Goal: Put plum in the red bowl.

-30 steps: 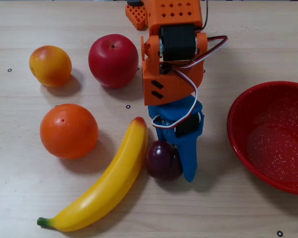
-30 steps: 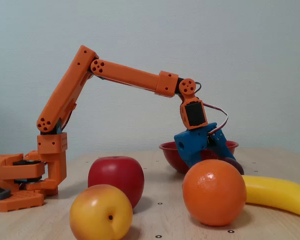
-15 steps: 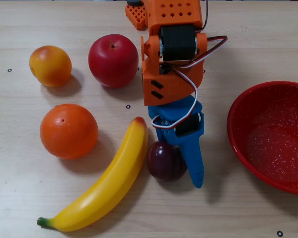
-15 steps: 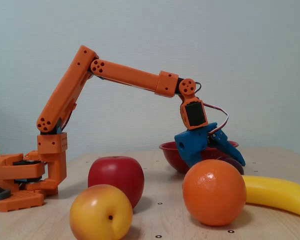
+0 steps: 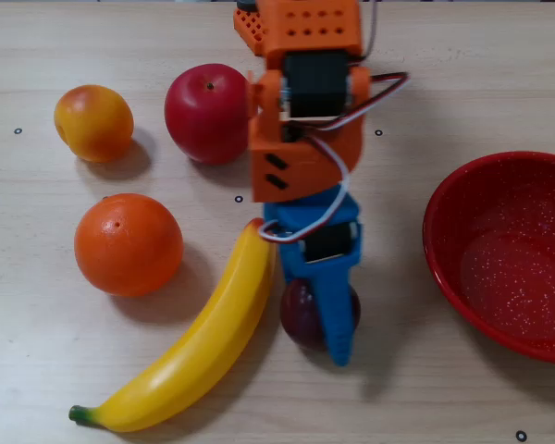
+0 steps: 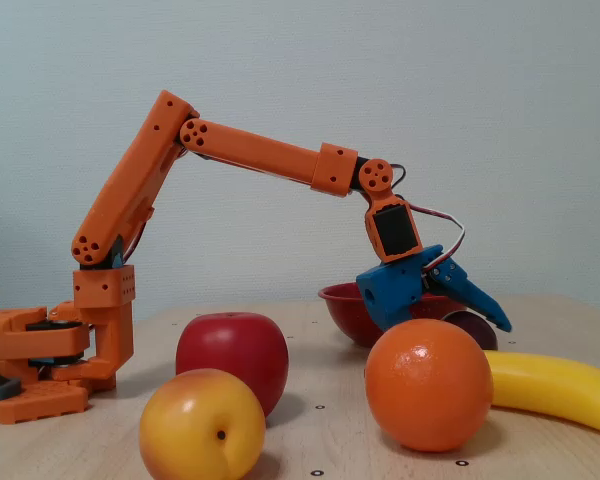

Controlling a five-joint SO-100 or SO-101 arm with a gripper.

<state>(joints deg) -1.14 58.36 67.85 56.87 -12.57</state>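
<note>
From the overhead view the blue pincer (image 5: 338,342) sits right over the plum (image 5: 301,314), covering its middle so the dark fruit peeks out on both sides of the finger. The plum is on the table (image 5: 444,74), just right of the banana (image 5: 199,347), well apart from the red bowl (image 5: 462,199) off to the right.

The fixed view gives what the top one can't: the pincer (image 6: 485,310) is spread open, one finger angled out above the plum (image 6: 472,328), which is half hidden behind the orange (image 6: 428,384). The apple (image 6: 231,357) and the peach (image 6: 201,425) sit up front.

Compared with half a second back, the arm (image 5: 305,120) has swung left, so the finger that was beside the plum now lies across it.
</note>
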